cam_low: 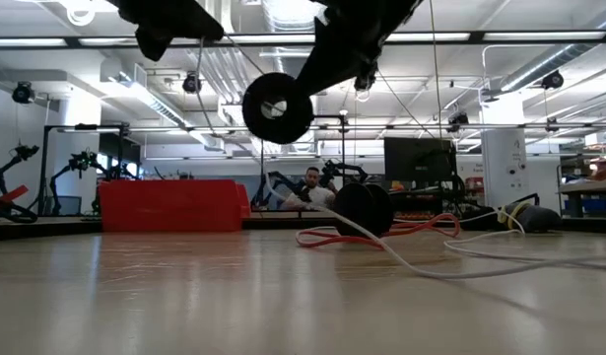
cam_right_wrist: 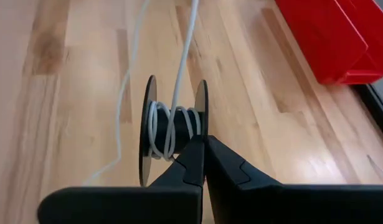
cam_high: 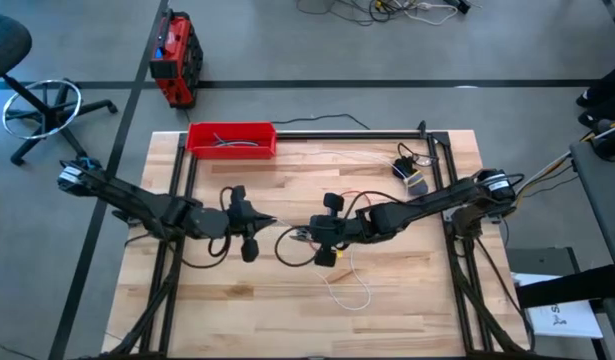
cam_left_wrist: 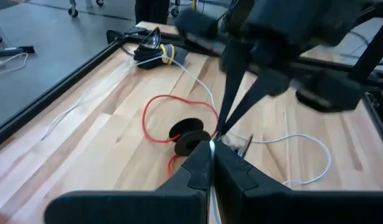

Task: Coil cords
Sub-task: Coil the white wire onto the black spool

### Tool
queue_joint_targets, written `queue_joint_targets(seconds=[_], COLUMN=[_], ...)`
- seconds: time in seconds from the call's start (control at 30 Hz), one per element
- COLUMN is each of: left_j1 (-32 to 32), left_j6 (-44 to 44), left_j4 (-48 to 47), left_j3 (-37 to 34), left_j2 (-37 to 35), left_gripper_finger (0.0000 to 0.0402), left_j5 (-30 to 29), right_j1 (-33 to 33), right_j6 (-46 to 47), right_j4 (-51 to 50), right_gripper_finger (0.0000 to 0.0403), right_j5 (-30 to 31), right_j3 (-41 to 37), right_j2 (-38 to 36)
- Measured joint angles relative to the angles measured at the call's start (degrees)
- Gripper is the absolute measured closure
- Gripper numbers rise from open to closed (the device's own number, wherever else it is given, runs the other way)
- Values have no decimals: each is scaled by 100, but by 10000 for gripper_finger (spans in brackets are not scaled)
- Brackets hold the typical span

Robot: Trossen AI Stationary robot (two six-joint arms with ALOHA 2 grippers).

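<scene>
Nearest you at mid-table, the right gripper [cam_right_wrist: 203,149] is clenched on a black spool [cam_right_wrist: 172,127] lifted off the table, with several turns of the white cord [cam_right_wrist: 179,68] wound on it. Facing it, the left gripper [cam_left_wrist: 211,155] pinches that same white cord between closed fingers. Beyond, the red cord [cam_left_wrist: 155,107] lies in loose loops on the wooden table [cam_high: 407,300], touching a second black spool [cam_left_wrist: 190,138]. Farthest, a red tray [cam_high: 232,139] sits at the table's back edge.
</scene>
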Motion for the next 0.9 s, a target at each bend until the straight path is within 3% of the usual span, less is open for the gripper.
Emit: queue_joint_targets(seconds=[0.27, 0.37, 0.9], left_j1=[-89, -191, -433], left_j6=[-88, 63, 141], left_j4=[32, 108, -133], left_j3=[-39, -14, -64], left_j2=[22, 22, 52], left_gripper_finger=[401, 401, 401], left_j5=[11, 279, 371], right_j1=[15, 20, 43], right_j6=[58, 108, -149], right_j4=[-479, -537, -783], right_gripper_finger=[403, 403, 403], right_j5=[-139, -169, -1042], right_j3=[-2, -2, -12], right_j2=[-255, -273, -478])
